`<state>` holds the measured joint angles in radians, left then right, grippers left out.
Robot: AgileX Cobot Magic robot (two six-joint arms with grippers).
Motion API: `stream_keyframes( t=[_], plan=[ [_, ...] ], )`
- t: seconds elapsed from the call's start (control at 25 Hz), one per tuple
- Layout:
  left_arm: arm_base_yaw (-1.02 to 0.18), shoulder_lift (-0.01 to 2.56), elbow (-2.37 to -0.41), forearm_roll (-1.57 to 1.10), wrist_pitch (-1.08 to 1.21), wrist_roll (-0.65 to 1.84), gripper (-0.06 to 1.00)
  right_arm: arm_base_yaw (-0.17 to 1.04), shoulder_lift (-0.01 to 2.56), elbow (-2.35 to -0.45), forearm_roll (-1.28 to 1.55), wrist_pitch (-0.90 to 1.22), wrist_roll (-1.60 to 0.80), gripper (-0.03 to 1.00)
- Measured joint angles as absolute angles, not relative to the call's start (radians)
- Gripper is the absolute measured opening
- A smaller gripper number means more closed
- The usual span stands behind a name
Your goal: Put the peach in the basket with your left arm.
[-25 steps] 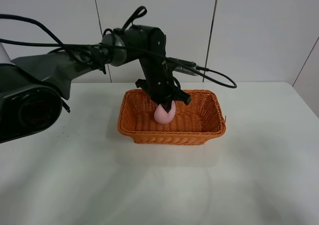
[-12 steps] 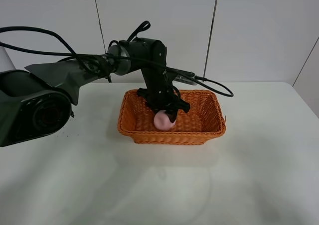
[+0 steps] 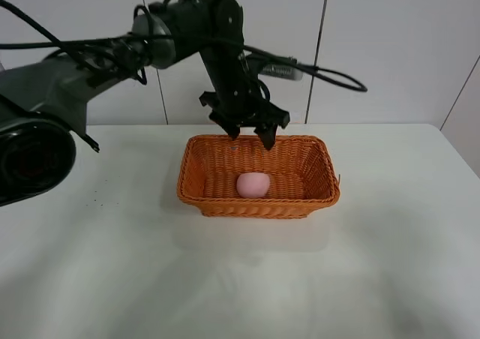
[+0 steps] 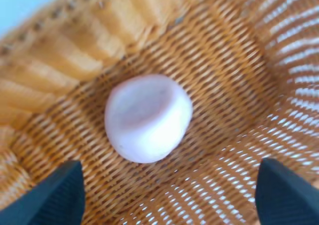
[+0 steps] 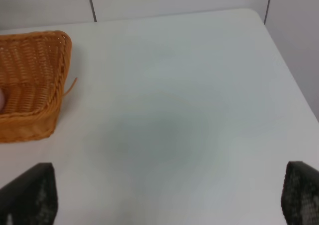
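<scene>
1. Since the peach (image 3: 253, 184) lies on the floor of the basket (image 3: 259, 206), around the middle and touching no gripper, the placement itself reads as done.
2. Left gripper (image 3: 250, 135) hovers above the basket's back rim, clear of the fruit. Jaws are spread wide with nothing between them.
3. Left wrist view agrees: the two fingertips (image 4: 55, 195) sit at opposite edges of the frame, well apart. The peach rests alone on the weave, with neither pad in contact.
4. Peach looks settled: it sits flat on the woven floor, below the rim and not propped on a side wall. I see no reason to expect it to roll out.
5. Right gripper (image 5: 162, 195) hangs over bare table (image 5: 174, 110), beside the basket's end and apart from it. Jaws are spread and empty, so it plays no part here.
6. Remaining, by my estimate: only pull the left arm (image 3: 112, 61) back off the basket.
7. One thing to watch: the black cable (image 3: 330, 73) loops behind and above the back rim. Lift clear first so neither prongs nor cable snag the wicker.
</scene>
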<state>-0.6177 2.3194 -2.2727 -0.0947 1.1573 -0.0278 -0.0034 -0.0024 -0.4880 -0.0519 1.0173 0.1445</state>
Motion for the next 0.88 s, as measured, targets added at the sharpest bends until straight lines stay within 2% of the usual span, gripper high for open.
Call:
stream_keyframes(
  t=[0.2,0.36,0.88],
  plan=[
    [-0.590,2.270,-2.282,-0.059,1.167,-0.024,0.81,-0.003,-0.002,-0.488,-0.052,1.017,0.144,0.69],
    [-0.506,2.270,-2.248,-0.048,1.166,-0.010,0.81,-0.003,-0.002,-0.488,-0.052,1.017,0.144,0.69],
    [-0.103,2.270,-2.132,-0.039,1.159,0.037,0.81,-0.003,-0.002,-0.488,-0.052,1.017,0.144,0.69]
  ],
)
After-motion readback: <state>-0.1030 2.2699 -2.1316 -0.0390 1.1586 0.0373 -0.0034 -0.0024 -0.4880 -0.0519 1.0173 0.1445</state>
